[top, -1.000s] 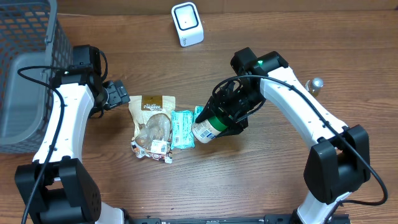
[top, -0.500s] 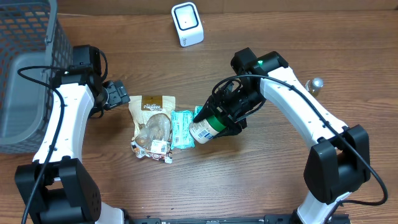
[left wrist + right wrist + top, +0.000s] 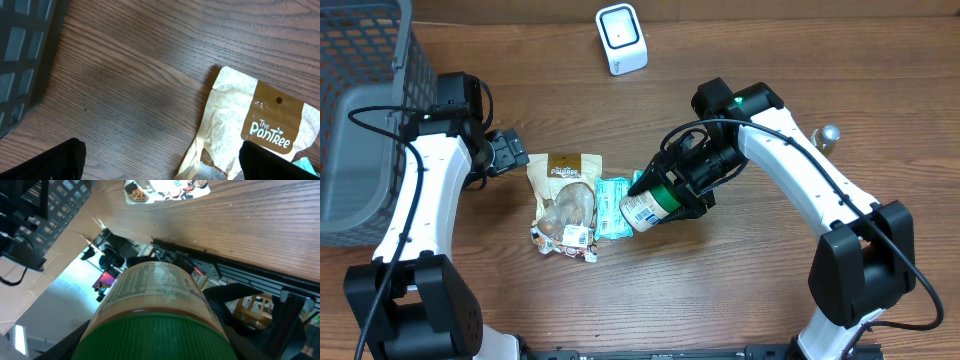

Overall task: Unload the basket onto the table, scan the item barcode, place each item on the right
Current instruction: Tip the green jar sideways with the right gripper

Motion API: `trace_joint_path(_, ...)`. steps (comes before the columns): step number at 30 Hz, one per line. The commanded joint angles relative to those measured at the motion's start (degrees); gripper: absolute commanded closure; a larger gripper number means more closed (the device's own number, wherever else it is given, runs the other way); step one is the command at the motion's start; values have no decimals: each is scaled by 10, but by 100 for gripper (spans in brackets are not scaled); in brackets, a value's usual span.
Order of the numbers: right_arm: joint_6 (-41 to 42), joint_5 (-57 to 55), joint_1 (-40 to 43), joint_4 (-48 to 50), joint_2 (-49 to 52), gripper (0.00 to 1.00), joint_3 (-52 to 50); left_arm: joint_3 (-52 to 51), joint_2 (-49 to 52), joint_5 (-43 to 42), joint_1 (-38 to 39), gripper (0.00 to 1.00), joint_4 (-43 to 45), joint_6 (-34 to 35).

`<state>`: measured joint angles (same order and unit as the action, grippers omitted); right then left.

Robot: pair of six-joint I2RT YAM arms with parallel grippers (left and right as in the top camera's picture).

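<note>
Spanning the whole view, the brown wooden table [image 3: 740, 290] carries one grey plastic mesh basket [image 3: 360, 100] at its left edge and two white-and-black arms. The right gripper [image 3: 688, 182] pinches a green-lidded jar with a white printed label [image 3: 646, 206] near its lid, holding it tilted off the wood with its base towards the left. The left gripper [image 3: 512, 155] hangs with its jaws spread wide and empty, just beside the top corner of a tan paper snack pouch with a brown band [image 3: 563, 185]. Over the last second the jar has crept slightly left, so its base now overlaps a teal foil packet [image 3: 610, 208] lying flat beside the pouch. That small drift probably means the arm is turning the label to find the barcode, not yet presenting it: the one white box-shaped scanner [image 3: 621, 38] stands well apart at the far edge. Counted, there is one jar, one pouch, two teal packets and one scanner. A single small silver knob [image 3: 830, 135] sits at the right.
</note>
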<state>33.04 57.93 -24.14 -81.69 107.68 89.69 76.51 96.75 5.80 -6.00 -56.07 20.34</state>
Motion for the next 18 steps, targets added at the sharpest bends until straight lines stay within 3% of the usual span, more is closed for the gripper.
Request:
trace_joint_path(1,-1,37,-2,-1,-18,57,12,2,-13,-1,0,1,0,-13)
trace_joint_path(11,-1,32,-2,21,-18,57,12,2,-13,-1,0,0,0,-13)
trace_joint_path(18,-1,-60,-2,52,-18,59,12,2,-13,-1,0,1,0,-13)
